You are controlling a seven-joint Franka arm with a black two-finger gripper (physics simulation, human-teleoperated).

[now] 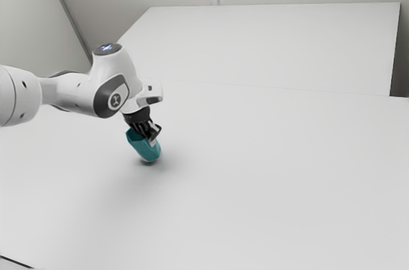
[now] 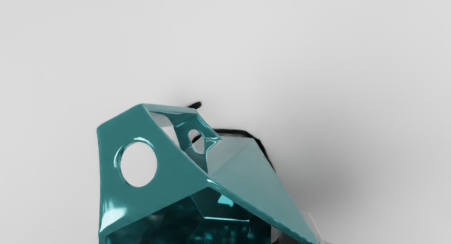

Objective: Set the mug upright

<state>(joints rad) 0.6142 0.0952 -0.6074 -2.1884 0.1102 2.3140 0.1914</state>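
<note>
The arm (image 1: 70, 91) reaches a tilted mug (image 1: 146, 149) (teal, faceted).

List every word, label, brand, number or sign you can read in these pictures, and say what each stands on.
Side badge on the arm: a pale sign, roughly like an "X", too small to read surely.
Top disc on the arm: a lit bluish-white mark, too small to read.
Mug: no readable text.
No word, brand or number can be read.
</note>
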